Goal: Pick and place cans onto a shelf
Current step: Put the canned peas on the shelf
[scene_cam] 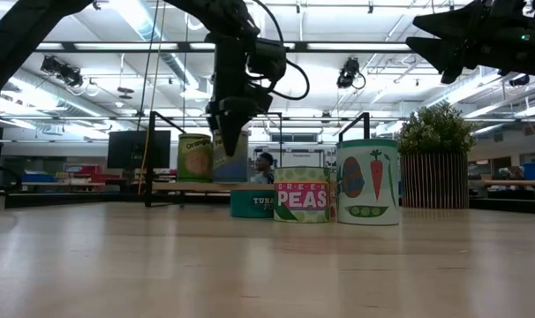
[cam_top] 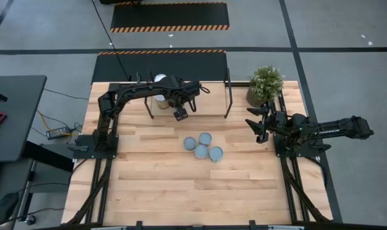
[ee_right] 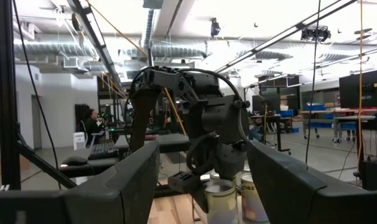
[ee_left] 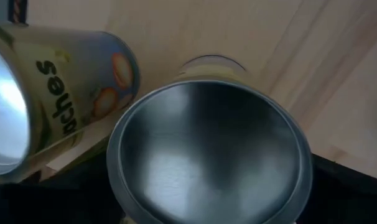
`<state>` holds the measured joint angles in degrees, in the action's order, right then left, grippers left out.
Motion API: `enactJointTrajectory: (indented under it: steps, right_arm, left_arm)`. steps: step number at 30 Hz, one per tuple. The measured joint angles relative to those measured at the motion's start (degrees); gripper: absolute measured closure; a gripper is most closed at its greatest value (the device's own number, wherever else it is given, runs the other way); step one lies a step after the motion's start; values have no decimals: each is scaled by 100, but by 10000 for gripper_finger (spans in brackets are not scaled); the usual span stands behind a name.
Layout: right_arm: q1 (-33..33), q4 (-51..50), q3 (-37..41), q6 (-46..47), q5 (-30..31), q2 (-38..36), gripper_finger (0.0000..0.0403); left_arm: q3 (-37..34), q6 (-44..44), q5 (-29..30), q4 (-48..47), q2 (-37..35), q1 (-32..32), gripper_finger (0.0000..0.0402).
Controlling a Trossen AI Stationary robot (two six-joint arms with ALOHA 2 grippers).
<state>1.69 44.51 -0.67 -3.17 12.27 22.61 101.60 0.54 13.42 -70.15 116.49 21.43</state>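
Note:
My left gripper [cam_top: 170, 97] reaches over the shelf [cam_top: 209, 99] at the table's far side and is shut on a can [ee_left: 210, 155] whose silvery top fills the left wrist view. That can [scene_cam: 234, 168] stands on the shelf board [scene_cam: 175, 186]. Two more cans stand on the shelf by their bases: an orange-labelled one [scene_cam: 195, 157] and a peaches one [ee_left: 51, 93]. Several cans [cam_top: 202, 147] stand grouped at the table's middle, among them tuna [scene_cam: 252, 200], peas [scene_cam: 301, 194] and a vegetable can [scene_cam: 368, 181]. My right gripper [cam_top: 258, 125] is open and empty, raised at the right. My left gripper holds the can by its upper side wall just below the rim [ee_left: 117, 186], one finger on each side. The fingers come from above, pointing down. The can stands upright with its base on the shelf board. The finger pads are hidden by the can's top.
A potted green plant [cam_top: 265, 83] stands at the far right corner, close to my right arm. The shelf's black upright posts [cam_top: 228, 96] rise beside my left gripper. The near half of the table [cam_top: 193, 191] is bare wood.

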Motion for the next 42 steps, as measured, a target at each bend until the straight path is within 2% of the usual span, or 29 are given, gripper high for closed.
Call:
enactJointTrajectory:
  steps: [11,25,36,42]
  right_arm:
    - [0,0,0,1,0,0,153]
    - [0,0,0,1,0,0,153]
    - [0,0,0,2,0,0,153]
    - [0,0,0,3,0,0,153]
  left_arm:
    - [0,-34,487,-8,0,-72,47]
    - [0,-102,496,-6,0,-98,46]
    - [0,-290,-142,-19,-31,103,47]
    - [0,-409,-158,9,-31,332,47]
